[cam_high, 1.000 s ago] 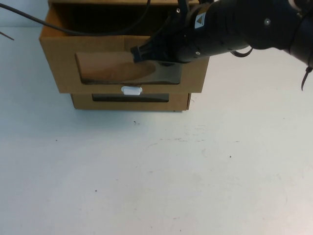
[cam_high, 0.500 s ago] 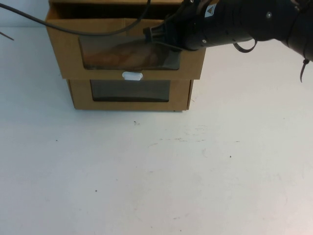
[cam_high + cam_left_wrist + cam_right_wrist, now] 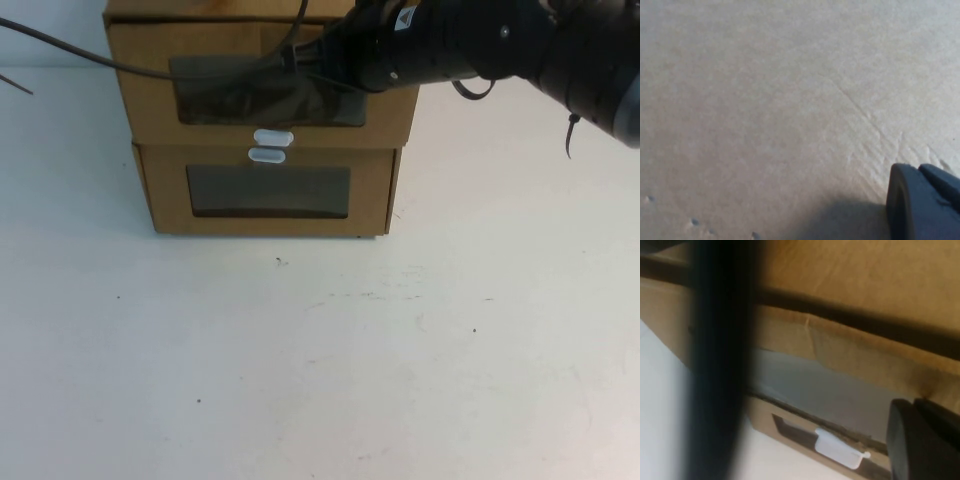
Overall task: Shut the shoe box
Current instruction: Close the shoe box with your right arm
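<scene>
Upper left of the high view: the shoe box (image 3: 262, 75) is the top one of a two-box stack, its white pull tab (image 3: 273, 137) under its window and nearly touching the tab of the lower box (image 3: 270, 190) beneath. Its front looks almost flush w/ the lower box's front, so I judge closing is all but done.

My left gripper (image 3: 922, 202) isn't in the high view; its wrist cam shows only bare table (image 3: 765, 110) close by, and I can't tell if it's wide or narrow.

Upper centre to right: my right gripper (image 3: 300, 58) sits against the shoe box's window, arm running off to the upper right. Can't tell its opening either.

To do this well: push straight back, level w/ the drawer, contact near the middle so it doesn't skew or jam. Go gentle, the plastic window may flex, and too hard a shove could slide the whole stack.
</scene>
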Motion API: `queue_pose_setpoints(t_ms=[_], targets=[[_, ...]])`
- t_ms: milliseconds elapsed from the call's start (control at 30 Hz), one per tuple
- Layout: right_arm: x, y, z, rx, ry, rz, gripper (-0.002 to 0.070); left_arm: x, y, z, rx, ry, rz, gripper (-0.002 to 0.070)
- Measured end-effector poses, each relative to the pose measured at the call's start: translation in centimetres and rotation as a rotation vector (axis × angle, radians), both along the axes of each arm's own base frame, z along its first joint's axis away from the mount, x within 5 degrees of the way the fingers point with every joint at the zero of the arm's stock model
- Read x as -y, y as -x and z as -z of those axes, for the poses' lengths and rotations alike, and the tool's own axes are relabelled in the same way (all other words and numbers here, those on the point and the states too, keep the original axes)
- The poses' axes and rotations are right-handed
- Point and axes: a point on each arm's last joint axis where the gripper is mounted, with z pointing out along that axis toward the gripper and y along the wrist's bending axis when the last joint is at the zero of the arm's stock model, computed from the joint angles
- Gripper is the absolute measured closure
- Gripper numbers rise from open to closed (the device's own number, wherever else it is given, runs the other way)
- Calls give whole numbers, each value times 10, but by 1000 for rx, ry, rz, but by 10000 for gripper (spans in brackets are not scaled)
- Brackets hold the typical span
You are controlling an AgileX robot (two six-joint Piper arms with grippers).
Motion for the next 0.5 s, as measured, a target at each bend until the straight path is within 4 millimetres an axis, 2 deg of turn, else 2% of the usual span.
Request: queue_pose_setpoints(t_ms=[500], targets=[[0,-9,3,13,-40,20,687,2,1,-1,-14,29,13,677]])
